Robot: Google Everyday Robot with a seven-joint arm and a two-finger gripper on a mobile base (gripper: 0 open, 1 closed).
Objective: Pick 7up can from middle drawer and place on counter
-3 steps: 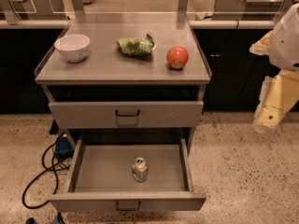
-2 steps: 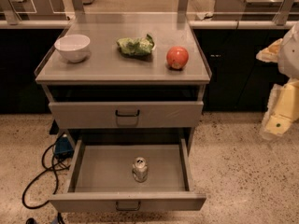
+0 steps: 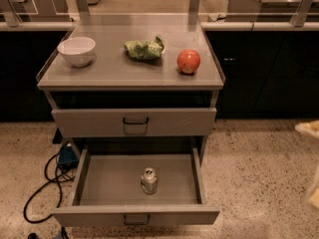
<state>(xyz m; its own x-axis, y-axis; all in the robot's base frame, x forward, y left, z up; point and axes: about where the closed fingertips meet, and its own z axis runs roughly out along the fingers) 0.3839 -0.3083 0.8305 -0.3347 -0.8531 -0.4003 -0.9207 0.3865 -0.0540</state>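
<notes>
The 7up can (image 3: 149,180) stands upright in the open middle drawer (image 3: 89,183), near the middle of its floor, pull-tab top facing up. The drawer is pulled out fully, with its front panel and small dark loop handle (image 3: 136,219) at the bottom of the camera view. The counter (image 3: 109,71) is the grey top of the cabinet above it. My gripper (image 3: 314,195) shows only as pale slivers at the right edge, far to the right of the can and the drawer, touching neither.
On the counter sit a white bowl (image 3: 76,50) at the left, a green wrinkly snack bag (image 3: 144,49) in the middle and a red apple (image 3: 188,61) at the right. The top drawer (image 3: 134,122) is shut. Black cables (image 3: 42,190) lie on the floor at the left.
My arm has moved right and mostly left the view. The can, the drawer and the things on the counter have not moved.
</notes>
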